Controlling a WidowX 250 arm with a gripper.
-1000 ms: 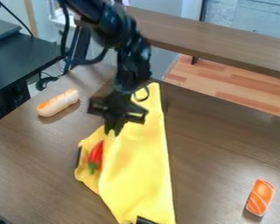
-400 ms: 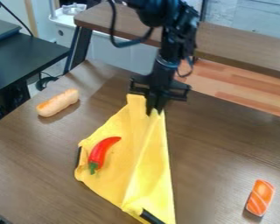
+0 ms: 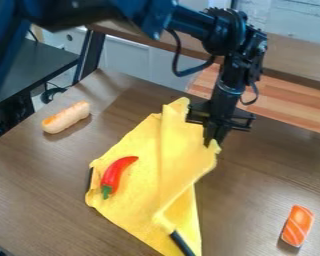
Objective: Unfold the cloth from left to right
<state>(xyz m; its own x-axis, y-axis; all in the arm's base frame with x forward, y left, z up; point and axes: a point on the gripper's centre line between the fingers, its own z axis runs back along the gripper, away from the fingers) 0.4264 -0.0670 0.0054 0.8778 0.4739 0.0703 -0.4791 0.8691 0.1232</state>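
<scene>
We see the pincer (image 3: 211,141) pinching an upper edge of the yellow cloth (image 3: 152,165), which lies partly folded on the table (image 3: 42,195). On its spread part we have the red chili pepper (image 3: 116,173), its green stem towards us.

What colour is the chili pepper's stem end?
Green, at the pepper's lower end, in the camera view.

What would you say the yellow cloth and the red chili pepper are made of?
The yellow cloth looks like soft, matt woven fabric, perhaps cotton or microfibre: it drapes in loose folds. The red chili pepper is probably smooth plastic, judging by its even colour.
</scene>
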